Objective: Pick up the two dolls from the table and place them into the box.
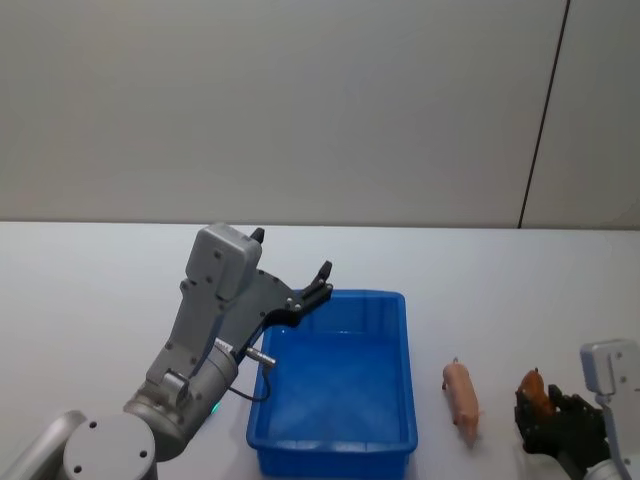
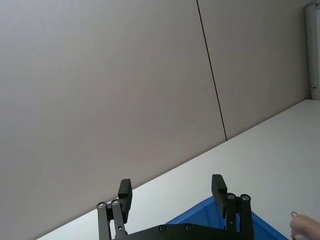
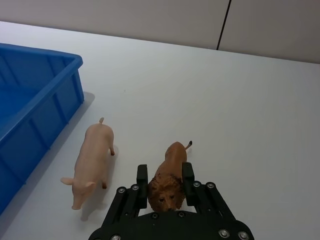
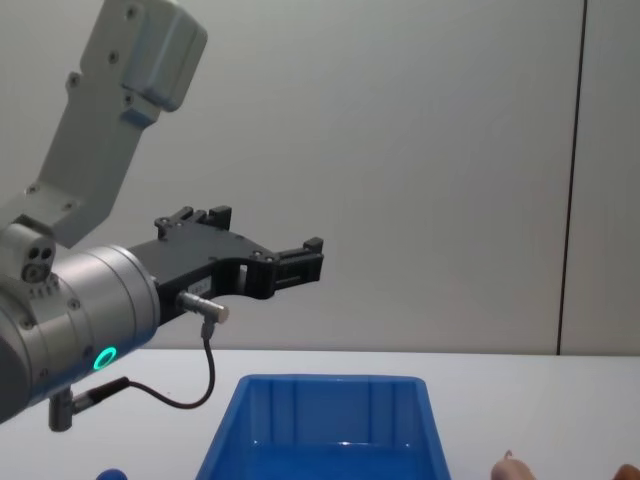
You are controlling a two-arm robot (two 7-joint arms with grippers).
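Box (image 1: 410, 370) empty; right claw (image 3: 165, 173) pinching brown doll (image 3: 173, 156) on table (image 3: 240, 110), pink doll (image 3: 92, 157) untouched, left claw (image 2: 171, 186) open, holding nothing.

No lettering, label, brand mark, number or sign can be read in any of the views.
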